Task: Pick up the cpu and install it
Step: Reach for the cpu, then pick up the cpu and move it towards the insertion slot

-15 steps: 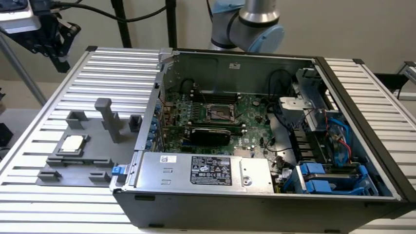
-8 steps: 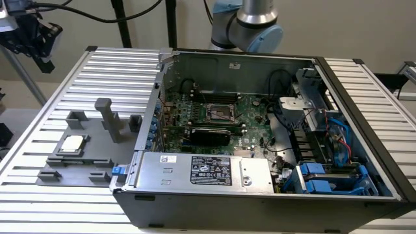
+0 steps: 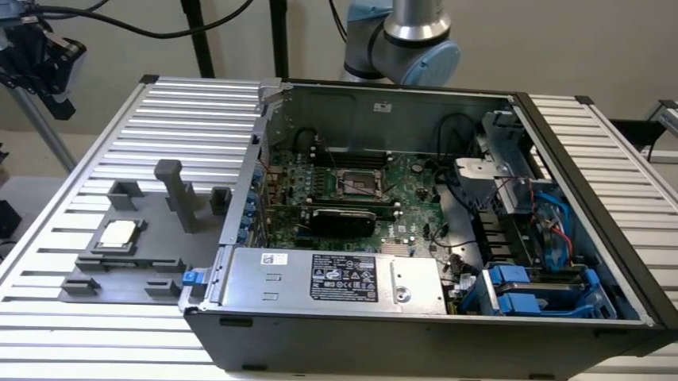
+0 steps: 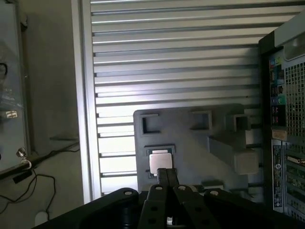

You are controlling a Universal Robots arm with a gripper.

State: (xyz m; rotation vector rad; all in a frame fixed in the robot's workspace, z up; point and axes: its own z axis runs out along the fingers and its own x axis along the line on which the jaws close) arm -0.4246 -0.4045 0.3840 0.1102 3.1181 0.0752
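You have the computer case (image 3: 424,343) on the table (image 3: 190,103), toward the exterior view's right edge. The fixture plate (image 3: 175,248) lies on the table just beside the case, toward the left edge. 1 cpu (image 3: 119,231) rests on that plate. Inside the case, the socket (image 3: 358,184) lies behind the power supply (image 3: 333,278).

I work in a robotics lab, at a test bench rather than in a home or a shop. My arm (image 3: 408,44) rises behind a worktable (image 3: 85,143) built of ribbed aluminium profiles. On it lies an open desktop computer case (image 3: 424,341), its motherboard (image 3: 350,190) bare, beside a grey fixture plate (image 3: 159,262) with moulded blocks. My black gripper hangs in front of a metal stand at the exterior view's left, black cables (image 3: 138,24) hang along the plain wall, and loose wires (image 4: 33,179) trail over the floor.
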